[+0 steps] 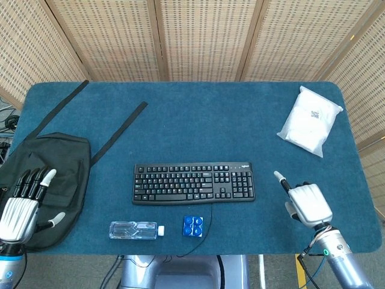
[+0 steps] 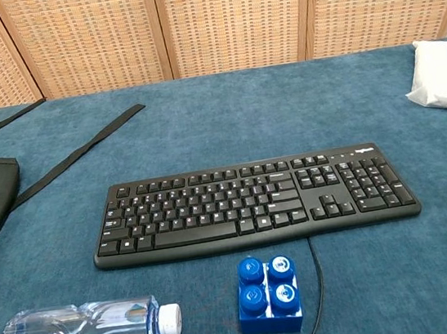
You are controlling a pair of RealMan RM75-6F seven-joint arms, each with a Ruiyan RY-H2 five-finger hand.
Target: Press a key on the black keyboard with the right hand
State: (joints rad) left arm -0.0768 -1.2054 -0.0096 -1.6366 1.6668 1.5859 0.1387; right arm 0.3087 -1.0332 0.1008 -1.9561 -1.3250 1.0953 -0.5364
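The flat black plastic keyboard (image 1: 194,183) lies near the front middle of the blue felt-covered table (image 1: 198,126). The white-backed right hand (image 1: 305,202) hovers just off its right end, holding nothing, one finger extended and the rest curled in. Bare felt separates them. The left hand (image 1: 21,206) hovers spread above a black fabric bag (image 1: 57,174).

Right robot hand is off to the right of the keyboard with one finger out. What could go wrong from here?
1. The right robot hand nears the keyboard from its number-pad end; the tightly packed keys make a double press likely.
2. A sideways push could slide the keyboard toward the blue block and bottle.
3. The chest view barely shows the right robot hand, so contact may be hard to judge.
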